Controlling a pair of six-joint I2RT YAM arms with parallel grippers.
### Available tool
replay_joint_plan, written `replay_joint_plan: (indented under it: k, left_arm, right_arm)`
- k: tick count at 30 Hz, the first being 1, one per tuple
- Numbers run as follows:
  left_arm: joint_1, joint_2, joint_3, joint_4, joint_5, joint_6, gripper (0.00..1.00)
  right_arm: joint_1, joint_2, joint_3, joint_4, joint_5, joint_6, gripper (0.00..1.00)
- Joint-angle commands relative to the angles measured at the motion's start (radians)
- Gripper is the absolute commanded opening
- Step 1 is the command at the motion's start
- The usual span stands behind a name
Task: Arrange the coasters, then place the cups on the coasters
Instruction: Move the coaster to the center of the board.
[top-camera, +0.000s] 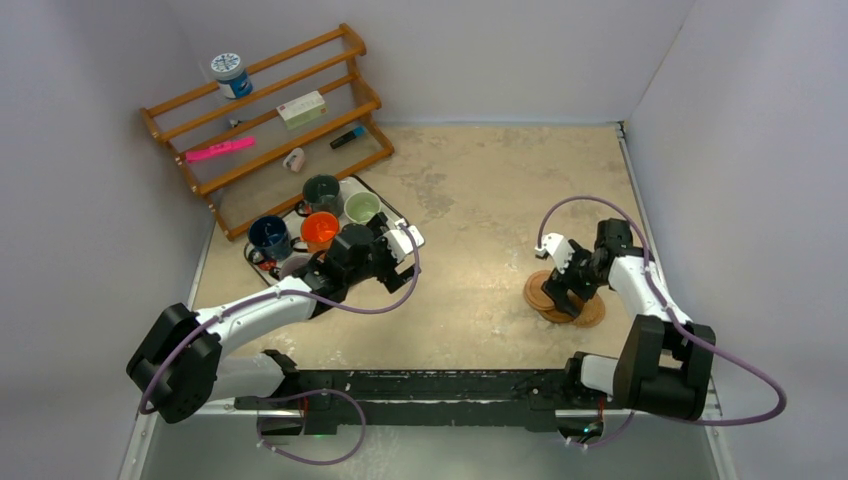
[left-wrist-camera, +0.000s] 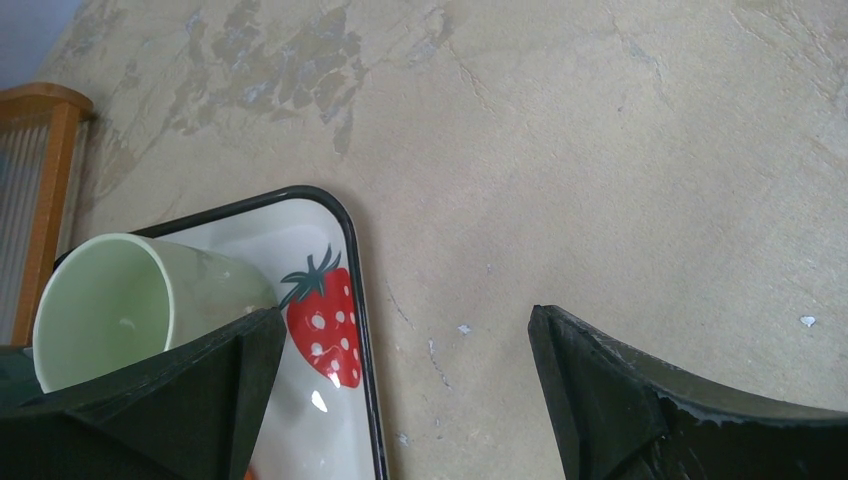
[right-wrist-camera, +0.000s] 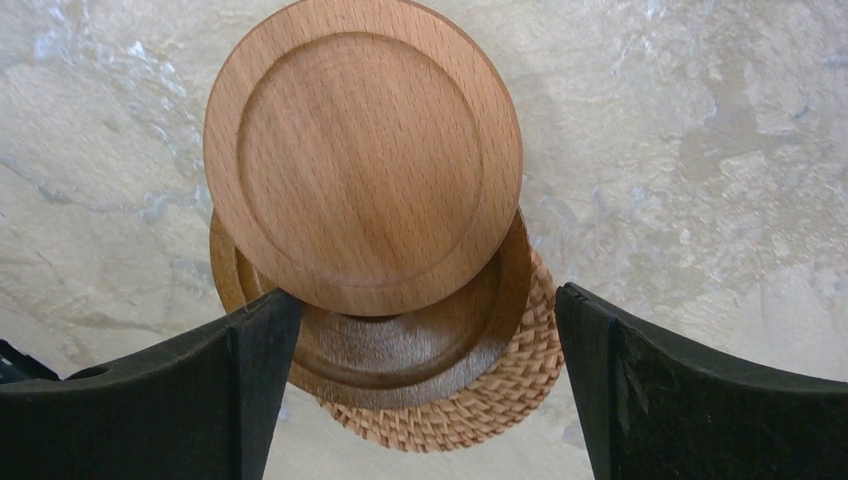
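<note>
A stack of coasters (top-camera: 541, 291) lies on the right of the table. In the right wrist view a light wooden coaster (right-wrist-camera: 360, 155) tops it, shifted forward over a darker wooden coaster (right-wrist-camera: 420, 350) and a wicker coaster (right-wrist-camera: 490, 395). My right gripper (right-wrist-camera: 425, 300) hangs open just above the stack, its fingers either side of it. The cups stand on a strawberry-print tray (top-camera: 396, 217) at the left: dark grey-green (top-camera: 322, 192), pale green (top-camera: 361, 207), orange (top-camera: 320, 230), dark blue (top-camera: 269, 237). My left gripper (left-wrist-camera: 405, 350) is open and empty over the tray's right corner, beside the pale green cup (left-wrist-camera: 130, 305).
A slanted wooden rack (top-camera: 270, 120) stands at the back left with a blue-and-white jar (top-camera: 231, 75), a white box and a pink item. White walls close in three sides. The tray's black rim (left-wrist-camera: 355, 260) runs between my left fingers.
</note>
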Motion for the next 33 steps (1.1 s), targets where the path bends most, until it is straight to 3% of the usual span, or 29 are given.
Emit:
replay_joint_plan:
  k: [1, 12, 25, 33]
  left_arm:
    - [0.006, 0.002, -0.007, 0.046, -0.005, 0.012, 1.0]
    - [0.006, 0.007, -0.009, 0.049, -0.006, 0.016, 1.0]
    - [0.006, 0.007, -0.014, 0.053, -0.005, 0.02, 1.0]
    - [0.006, 0.019, -0.014, 0.06, -0.011, 0.022, 1.0]
  right_arm:
    - [0.021, 0.03, 0.028, 0.074, -0.056, 0.062, 0.99]
    - [0.11, 0.092, 0.088, 0.17, -0.085, 0.204, 0.99]
    - [0.305, 0.209, 0.1, 0.347, 0.034, 0.355, 0.99]
    - [0.359, 0.223, 0.102, 0.47, 0.067, 0.425, 0.99]
